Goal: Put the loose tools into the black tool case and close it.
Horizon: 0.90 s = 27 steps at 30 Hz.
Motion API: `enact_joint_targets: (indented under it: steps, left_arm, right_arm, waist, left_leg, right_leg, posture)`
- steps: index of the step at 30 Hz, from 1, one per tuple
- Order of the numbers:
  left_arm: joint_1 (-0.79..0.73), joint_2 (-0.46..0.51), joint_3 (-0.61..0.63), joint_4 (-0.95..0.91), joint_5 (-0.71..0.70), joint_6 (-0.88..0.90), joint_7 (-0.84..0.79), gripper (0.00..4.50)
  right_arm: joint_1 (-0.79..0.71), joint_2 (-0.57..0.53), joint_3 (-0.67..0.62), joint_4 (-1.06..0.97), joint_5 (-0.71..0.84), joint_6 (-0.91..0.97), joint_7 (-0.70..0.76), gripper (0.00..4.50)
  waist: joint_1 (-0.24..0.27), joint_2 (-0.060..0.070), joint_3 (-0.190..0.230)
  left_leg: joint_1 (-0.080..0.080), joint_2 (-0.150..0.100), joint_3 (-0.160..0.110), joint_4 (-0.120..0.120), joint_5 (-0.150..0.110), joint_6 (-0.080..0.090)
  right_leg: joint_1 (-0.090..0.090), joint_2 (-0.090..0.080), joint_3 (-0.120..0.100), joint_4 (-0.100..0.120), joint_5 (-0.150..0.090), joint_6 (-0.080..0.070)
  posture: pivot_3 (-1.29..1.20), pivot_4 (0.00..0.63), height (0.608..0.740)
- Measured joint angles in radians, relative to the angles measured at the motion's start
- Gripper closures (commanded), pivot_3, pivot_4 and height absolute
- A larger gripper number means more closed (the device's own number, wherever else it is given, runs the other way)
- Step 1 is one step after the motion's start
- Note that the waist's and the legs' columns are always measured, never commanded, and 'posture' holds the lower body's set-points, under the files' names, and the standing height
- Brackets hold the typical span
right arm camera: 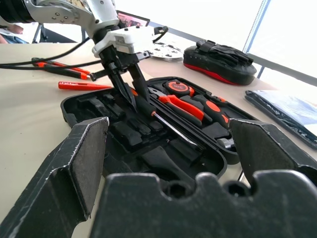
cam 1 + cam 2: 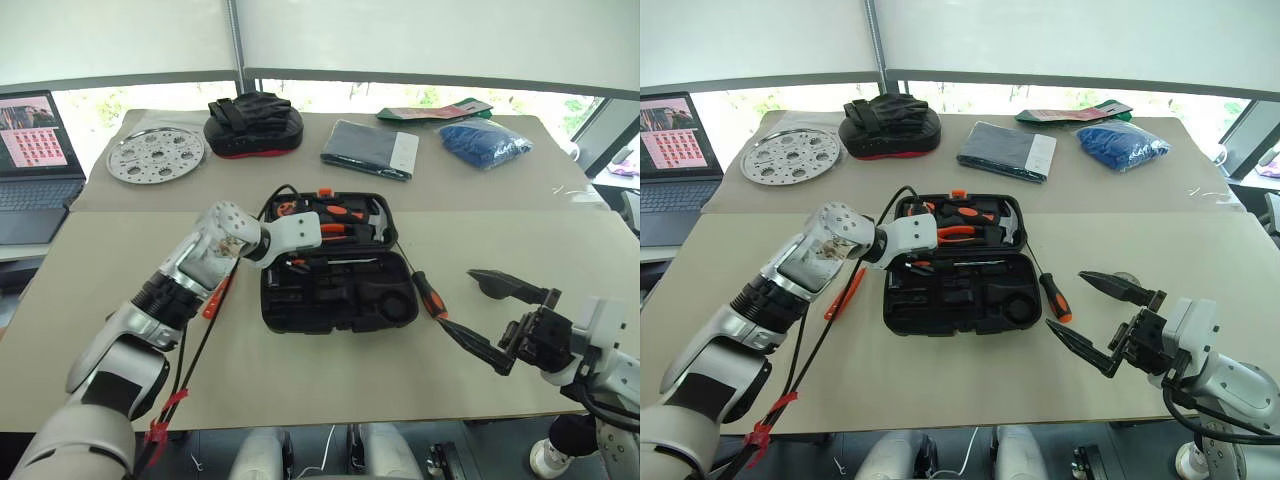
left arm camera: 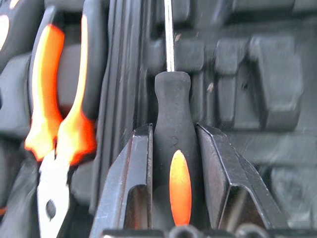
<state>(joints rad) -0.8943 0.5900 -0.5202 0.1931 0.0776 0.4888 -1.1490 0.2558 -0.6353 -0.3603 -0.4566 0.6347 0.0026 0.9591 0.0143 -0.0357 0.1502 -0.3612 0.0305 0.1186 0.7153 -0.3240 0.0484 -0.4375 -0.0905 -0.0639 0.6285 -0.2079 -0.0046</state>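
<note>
L pincer (image 1: 130,84) is clamped on a screwdriver (image 3: 173,129), jaws snug on both sides of the black-and-orange handle, shaft running straight out ahead along the pincer's own line. It hangs over the open black tool case (image 2: 335,300) mid-bench, tip down by the seam between the two halves; the long axis lies roughly along the case's length, so seating it looks like mostly a drop into a slot w/ little twist. R pincer (image 2: 500,320) is empty, jaws spread wide, hovering off the case's R side. Second screwdriver (image 2: 428,295) lies on the bench (image 2: 300,380) just beside the case's R edge, handle toward the R pincer, so the R arm is nearer for that one. Orange tester pen (image 2: 843,295) lies on the bench L of the case, under the L arm.
</note>
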Motion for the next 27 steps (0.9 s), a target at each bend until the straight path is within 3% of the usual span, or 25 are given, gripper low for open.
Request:
enact_joint_targets:
  steps: [7, 8, 13, 18, 22, 27]
  left_arm:
    - [0.008, -0.040, 0.000, 0.059, 0.028, -0.055, 0.020, 3.65]
    - [0.010, -0.040, 0.000, 0.061, 0.032, -0.063, 0.021, 2.85]
    - [0.057, -0.073, 0.058, 0.078, -0.009, -0.104, 0.027, 1.16]
    - [0.072, -0.123, 0.231, 0.055, -0.152, -0.133, 0.043, 1.16]
    - [0.109, -0.115, 0.282, 0.059, -0.178, -0.163, 0.047, 2.30]
    - [0.164, -0.187, 0.305, 0.143, -0.201, -0.163, 0.089, 4.24]
  right_arm:
    - [-0.005, 0.019, 0.011, 0.000, -0.001, 0.001, 0.001, 0.00]
    - [-0.005, 0.020, 0.015, 0.000, -0.002, 0.001, 0.002, 0.00]
    - [-0.001, 0.028, 0.024, 0.000, -0.004, 0.001, 0.002, 0.00]
    - [0.017, 0.035, 0.031, 0.000, -0.005, 0.000, 0.009, 0.00]
    - [0.030, 0.041, 0.031, 0.004, -0.005, 0.000, 0.016, 0.00]
    - [0.032, 0.058, 0.034, 0.007, -0.008, -0.001, 0.012, 0.00]
  waist:
    - [0.007, 0.000, 0.000]
    - [0.008, 0.000, 0.000]
    - [0.012, 0.000, 0.000]
    - [0.011, 0.000, 0.000]
    - [0.007, 0.001, 0.000]
    - [0.012, 0.001, 0.000]
  left_leg:
    - [0.000, 0.000, -0.001, 0.002, 0.000, 0.001]
    - [0.000, 0.000, -0.001, 0.002, 0.000, 0.001]
    - [-0.001, 0.000, -0.002, 0.005, -0.001, 0.001]
    - [-0.007, 0.001, -0.003, 0.012, -0.002, 0.004]
    - [-0.006, 0.000, -0.003, 0.012, -0.002, 0.004]
    - [-0.007, 0.000, -0.003, 0.013, -0.003, 0.005]
  right_leg:
    - [0.001, 0.000, 0.000, 0.000, 0.000, 0.000]
    - [0.001, 0.000, 0.000, 0.000, 0.000, 0.001]
    - [0.001, -0.001, -0.001, 0.002, 0.000, 0.001]
    - [-0.001, -0.001, -0.003, 0.002, 0.001, 0.002]
    - [0.000, -0.001, -0.003, 0.001, 0.002, 0.003]
    - [0.000, -0.001, -0.004, 0.001, 0.003, 0.004]
  posture:
    - [0.00, 0.150, 0.740]
    - [0.00, 0.150, 0.740]
    - [0.00, 0.150, 0.740]
    - [0.00, 0.150, 0.740]
    - [0.00, 0.150, 0.740]
    - [0.00, 0.150, 0.740]
